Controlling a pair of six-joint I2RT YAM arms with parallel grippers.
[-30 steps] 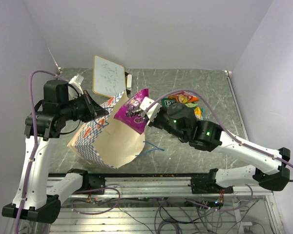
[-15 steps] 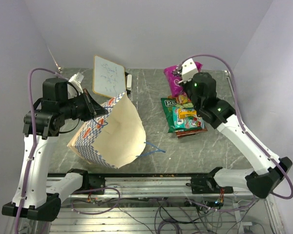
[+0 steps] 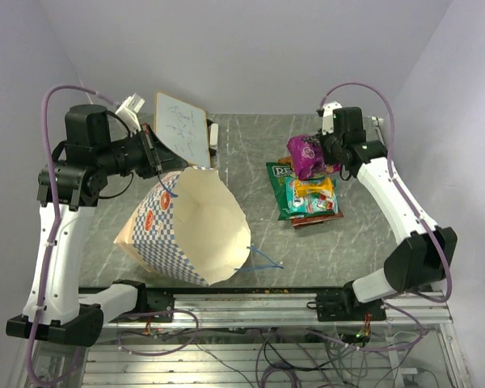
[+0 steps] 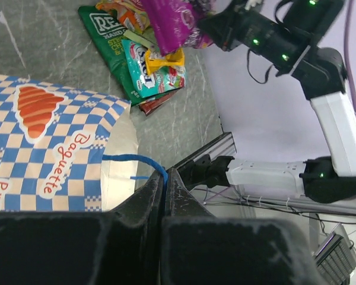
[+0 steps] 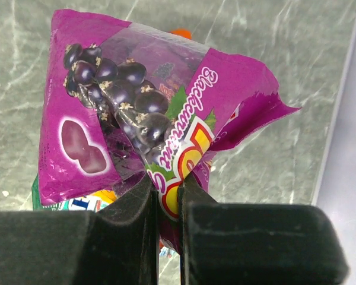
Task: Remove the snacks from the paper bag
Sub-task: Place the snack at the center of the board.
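Magenta packet (image 5: 130, 119) in right fingers (image 5: 147, 205), paper bag (image 4: 53, 178) in left fingers (image 4: 147, 205)

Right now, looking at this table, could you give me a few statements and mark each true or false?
1. The right tool pinches a purple packet. True.
2. The purple packet lies flat on the table. False: it is held up in the right tool, over the far end of the pile of packets.
3. The left tool is closed on the paper bag. True.
4. The pile of packets lies to the left of the paper bag. False: it lies to the bag's right.
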